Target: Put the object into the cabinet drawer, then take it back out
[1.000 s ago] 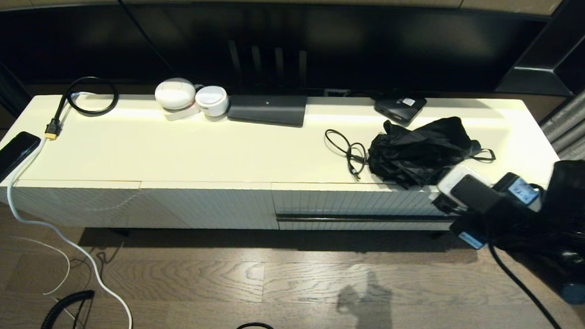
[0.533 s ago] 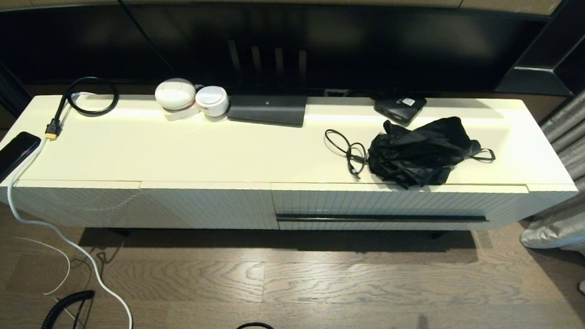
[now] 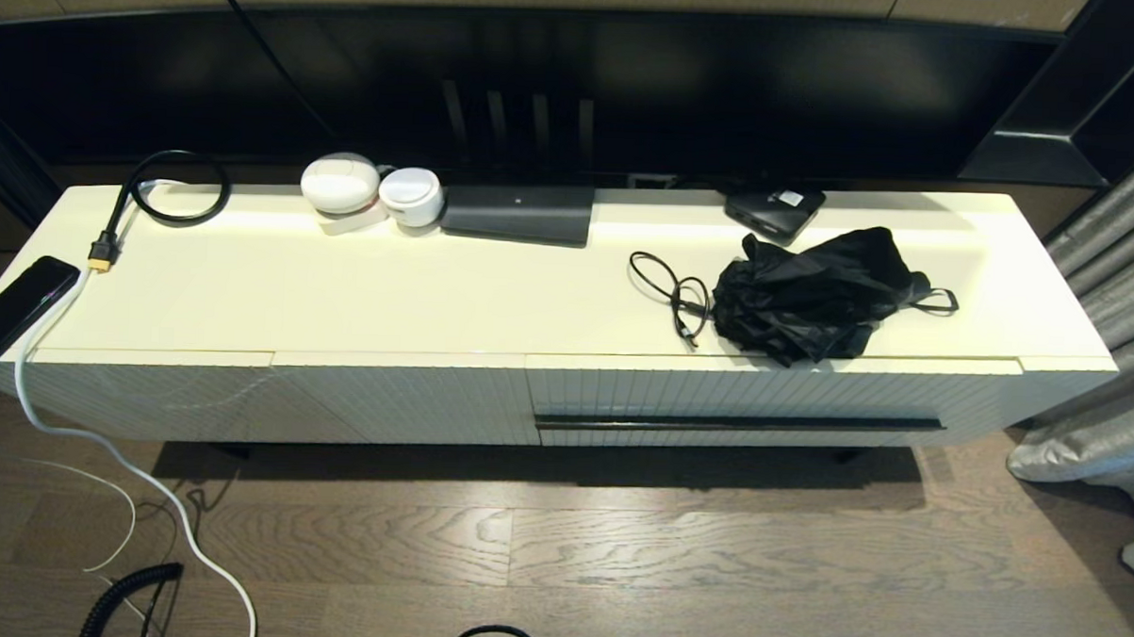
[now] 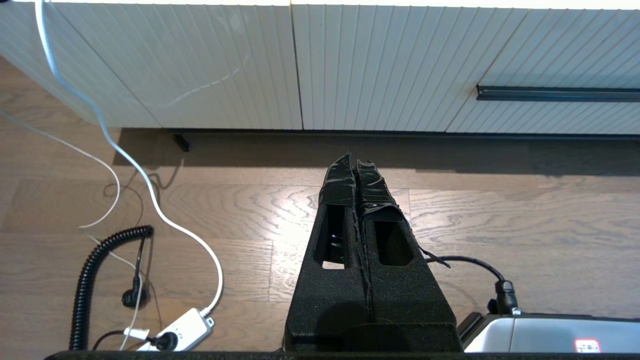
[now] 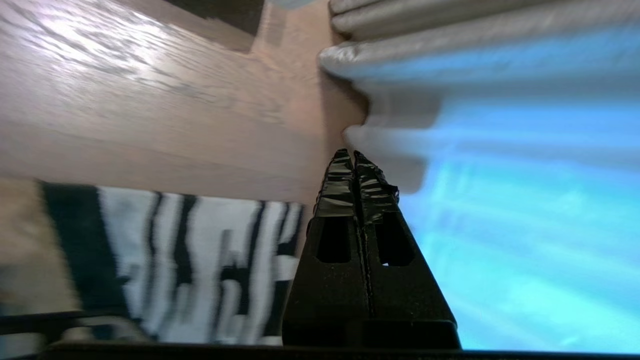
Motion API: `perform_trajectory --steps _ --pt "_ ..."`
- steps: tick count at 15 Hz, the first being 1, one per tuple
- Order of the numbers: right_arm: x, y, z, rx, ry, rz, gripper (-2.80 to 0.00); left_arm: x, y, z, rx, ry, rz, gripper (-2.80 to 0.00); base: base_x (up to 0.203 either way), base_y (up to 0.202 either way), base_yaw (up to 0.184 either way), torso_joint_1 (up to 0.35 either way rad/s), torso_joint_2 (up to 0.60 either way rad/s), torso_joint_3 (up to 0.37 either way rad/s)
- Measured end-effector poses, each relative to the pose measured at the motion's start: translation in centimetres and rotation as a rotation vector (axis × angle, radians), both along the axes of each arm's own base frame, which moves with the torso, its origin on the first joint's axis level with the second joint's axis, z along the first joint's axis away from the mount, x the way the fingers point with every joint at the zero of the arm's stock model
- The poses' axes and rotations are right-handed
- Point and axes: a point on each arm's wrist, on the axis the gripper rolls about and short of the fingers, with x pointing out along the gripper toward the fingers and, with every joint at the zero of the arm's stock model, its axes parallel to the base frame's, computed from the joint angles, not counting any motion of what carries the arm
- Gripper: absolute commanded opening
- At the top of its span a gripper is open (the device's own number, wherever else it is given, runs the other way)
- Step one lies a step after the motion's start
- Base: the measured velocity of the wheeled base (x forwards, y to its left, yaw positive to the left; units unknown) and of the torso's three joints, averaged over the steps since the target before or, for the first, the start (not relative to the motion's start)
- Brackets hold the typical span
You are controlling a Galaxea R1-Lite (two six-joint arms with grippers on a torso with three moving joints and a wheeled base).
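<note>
The cabinet drawer [image 3: 772, 394] is pushed in at the right half of the cream cabinet, its black bar handle [image 3: 738, 423] running across the fluted front; the handle's left end [image 4: 557, 93] also shows in the left wrist view. A crumpled black bag [image 3: 818, 294] lies on the cabinet top above the drawer. My left gripper [image 4: 354, 162] hangs shut and empty over the wood floor in front of the cabinet. My right gripper [image 5: 350, 157] is shut and empty, off to the right near a grey curtain [image 5: 400, 80]. Neither arm shows in the head view.
On the cabinet top lie a coiled black cable [image 3: 672, 289], a small black box [image 3: 775, 209], a flat dark device [image 3: 519, 211], two white round items [image 3: 369, 189] and a phone [image 3: 16, 307]. White and coiled black cords [image 4: 125, 160] trail over the floor at the left.
The right arm, which was at the cabinet's right end a second ago, has pulled back out of the head view. The drawer and bag have not moved.
</note>
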Motion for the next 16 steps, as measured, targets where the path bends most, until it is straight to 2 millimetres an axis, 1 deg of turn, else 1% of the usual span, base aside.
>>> perform_trajectory --steps 2,4,7,10,12,14,16 --pt "-0.3 0.1 -1.7 0.113 -0.032 -0.039 -2.80 0.0 0.0 0.0 0.000 0.000 0.000 -2.80 0.000 0.000 0.000 0.000 0.00 0.000" --pt "-0.3 0.0 -3.3 0.191 -0.027 -0.050 -2.80 0.0 0.0 0.0 0.000 0.000 0.000 -2.80 0.000 0.000 0.000 0.000 0.00 0.000" --pt "-0.6 -0.1 -5.5 0.217 -0.019 -0.009 -2.80 0.0 0.0 0.0 0.000 0.000 -0.001 -2.80 0.000 0.000 0.000 0.000 0.00 0.000" --pt "-1.5 -0.1 -7.6 0.254 -0.068 0.050 -2.80 0.0 0.0 0.0 0.000 0.000 0.000 -2.80 0.000 0.000 0.000 0.000 0.00 0.000" --pt "-1.9 0.1 -8.3 0.345 -0.127 0.105 -2.80 0.0 0.0 0.0 0.000 0.000 0.000 -2.80 0.000 0.000 0.000 0.000 0.00 0.000" --pt "-2.0 0.2 -8.6 0.438 -0.175 0.131 -2.80 0.0 0.0 0.0 -0.001 0.000 0.000 -2.80 0.000 0.000 0.000 0.000 0.00 0.000" --pt "-1.9 0.2 -8.7 0.474 -0.215 0.163 -2.80 0.0 0.0 0.0 0.000 0.000 0.000 -2.80 0.000 0.000 0.000 0.000 0.00 0.000"
